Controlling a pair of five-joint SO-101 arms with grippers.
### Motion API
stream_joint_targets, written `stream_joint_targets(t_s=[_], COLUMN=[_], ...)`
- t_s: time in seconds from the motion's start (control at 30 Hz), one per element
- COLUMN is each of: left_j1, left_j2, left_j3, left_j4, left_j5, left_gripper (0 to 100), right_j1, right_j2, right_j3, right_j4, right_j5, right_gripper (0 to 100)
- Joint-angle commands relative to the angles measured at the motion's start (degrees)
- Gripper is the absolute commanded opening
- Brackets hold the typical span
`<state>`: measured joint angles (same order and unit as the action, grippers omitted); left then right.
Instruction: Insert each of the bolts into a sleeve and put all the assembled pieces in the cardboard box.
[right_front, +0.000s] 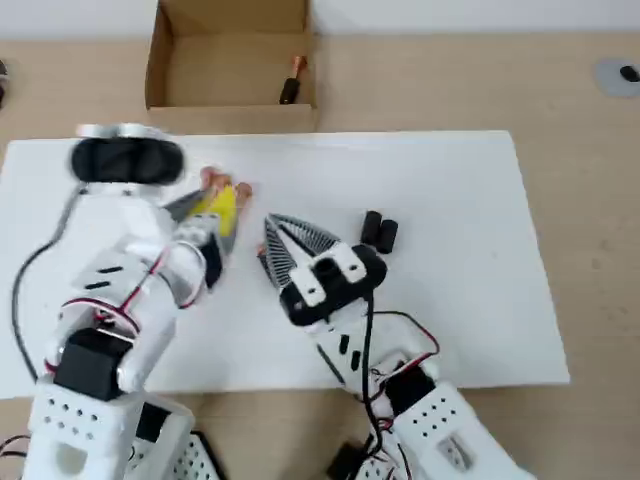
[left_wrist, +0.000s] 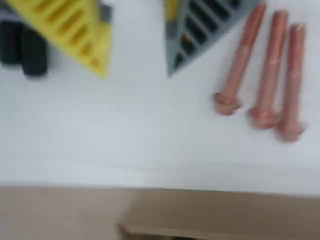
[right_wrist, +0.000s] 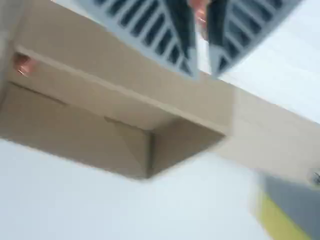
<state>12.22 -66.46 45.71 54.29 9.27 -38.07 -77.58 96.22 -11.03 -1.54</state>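
Observation:
Three copper bolts (left_wrist: 260, 80) lie side by side on the white mat (right_front: 450, 300), just beside my left gripper (left_wrist: 137, 70). Its yellow and grey fingers stand open with bare mat between them. In the high view this gripper (right_front: 203, 202) hovers by the bolts (right_front: 212, 180). Two black sleeves (right_front: 380, 232) rest mid-mat; the left wrist view catches the sleeves (left_wrist: 22, 47) at its edge. My right gripper (right_front: 268, 235) sits left of them. In its own view the right gripper (right_wrist: 201, 37) is shut on a copper bolt (right_wrist: 200, 11). The cardboard box (right_front: 232, 70) holds one assembled piece (right_front: 293, 80).
The box's front wall (right_wrist: 125, 95) faces the right gripper, with a copper bolt head (right_wrist: 21, 64) showing inside. Bare wooden table (right_front: 580, 180) surrounds the mat. The far right of the mat is free. A round grey object (right_front: 618, 75) sits at the far right.

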Motion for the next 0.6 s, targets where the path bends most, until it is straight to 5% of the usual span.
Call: stream_joint_targets(t_s=[0.0,0.17,0.57], left_j1=[-7.03,-11.78,-15.38], left_j2=[-0.13,-0.04,3.3], left_j3=[-0.26,-0.26,1.93], left_j4=[-0.26,2.2,7.91], left_j5=[6.24,8.18,8.26], left_gripper=[12,12,12], right_j1=[1.98,1.71,1.01], right_j2=[-0.04,0.04,0.13], right_j3=[-9.1,-21.58,-29.23], right_j4=[12.57,34.02,59.08], right_j5=[-0.7,-3.08,0.79], right_gripper=[1.0,1.1,1.3])
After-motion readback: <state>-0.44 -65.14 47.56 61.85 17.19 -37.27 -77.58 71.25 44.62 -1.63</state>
